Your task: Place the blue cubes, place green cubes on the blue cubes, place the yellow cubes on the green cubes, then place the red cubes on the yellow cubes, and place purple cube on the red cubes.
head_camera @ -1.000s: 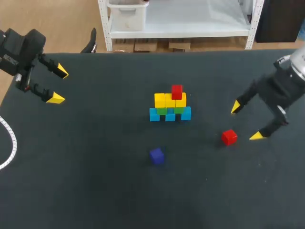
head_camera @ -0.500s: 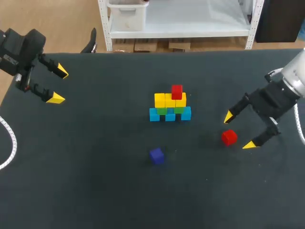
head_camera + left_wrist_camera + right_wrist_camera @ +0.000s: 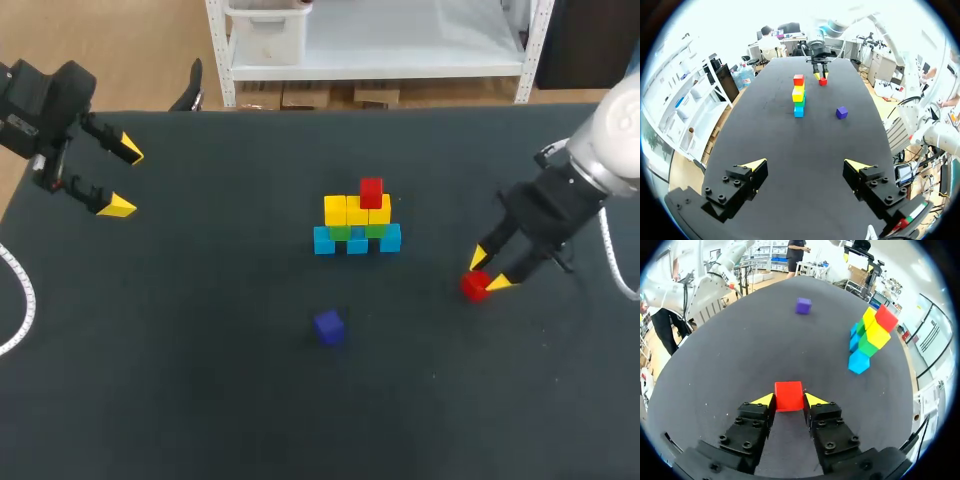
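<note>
Right gripper [image 3: 488,270] pinches the loose red cube [image 3: 473,287], well apart from the cube stack [image 3: 357,222] and purple cube [image 3: 328,326]; left gripper [image 3: 122,180] gapes empty.

We see that our table [image 3: 200,400] has a dark, matt top that looks a bit rough, like cloth. The cube stack [image 3: 357,222] is smooth and not shiny, and so are the red cube [image 3: 788,392] and the purple cube [image 3: 328,326] near the stack. Our right gripper [image 3: 788,401] has matt black fingers [image 3: 752,426] with small screws and smooth yellow tips [image 3: 765,400].
</note>
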{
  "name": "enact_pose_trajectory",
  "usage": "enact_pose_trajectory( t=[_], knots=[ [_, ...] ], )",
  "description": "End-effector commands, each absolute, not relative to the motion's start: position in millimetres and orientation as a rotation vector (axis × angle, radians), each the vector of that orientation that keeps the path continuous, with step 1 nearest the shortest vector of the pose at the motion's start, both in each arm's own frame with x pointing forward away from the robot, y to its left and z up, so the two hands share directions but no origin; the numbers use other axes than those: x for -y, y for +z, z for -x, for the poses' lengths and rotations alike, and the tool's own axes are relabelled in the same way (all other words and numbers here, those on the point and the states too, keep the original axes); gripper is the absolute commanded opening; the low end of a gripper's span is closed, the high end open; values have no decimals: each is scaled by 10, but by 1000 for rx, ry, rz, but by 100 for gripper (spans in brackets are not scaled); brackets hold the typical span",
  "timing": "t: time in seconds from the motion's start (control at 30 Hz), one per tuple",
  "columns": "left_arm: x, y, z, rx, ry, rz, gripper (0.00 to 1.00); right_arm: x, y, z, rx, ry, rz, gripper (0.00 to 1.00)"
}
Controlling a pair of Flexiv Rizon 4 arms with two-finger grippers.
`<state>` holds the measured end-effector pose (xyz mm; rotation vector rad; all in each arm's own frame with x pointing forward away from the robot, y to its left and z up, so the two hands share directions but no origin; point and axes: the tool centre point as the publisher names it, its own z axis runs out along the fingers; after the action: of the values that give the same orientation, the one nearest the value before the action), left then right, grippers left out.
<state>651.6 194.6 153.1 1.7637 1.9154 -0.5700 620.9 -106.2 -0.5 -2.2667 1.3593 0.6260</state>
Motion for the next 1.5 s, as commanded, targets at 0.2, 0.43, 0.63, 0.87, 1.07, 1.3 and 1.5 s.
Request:
enact_pose_trajectory(
  t=[0.2,0.43,0.63,0.87,1.07,1.3,1.5],
  knots=[
    [-1957,1523,-6512,-1910,-570,-1764,100,859,243,-6056,-1319,586,2231,0],
    [-1957,1523,-6512,-1910,-570,-1764,100,467,327,-5966,-1243,585,2256,0],
    [-1957,1523,-6512,-1910,-570,-1764,100,84,260,-5856,-1180,615,2306,0],
    [-1957,1523,-6512,-1910,-570,-1764,100,-220,193,-5779,-1122,657,2337,0],
    [-1957,1523,-6512,-1910,-570,-1764,100,-362,153,-5797,-1096,679,2346,0],
    [-1957,1523,-6512,-1910,-570,-1764,100,-428,42,-5796,-1083,693,2379,0],
    [-1957,1523,-6512,-1910,-570,-1764,100,-410,33,-5768,-1096,674,2408,0]
  ],
)
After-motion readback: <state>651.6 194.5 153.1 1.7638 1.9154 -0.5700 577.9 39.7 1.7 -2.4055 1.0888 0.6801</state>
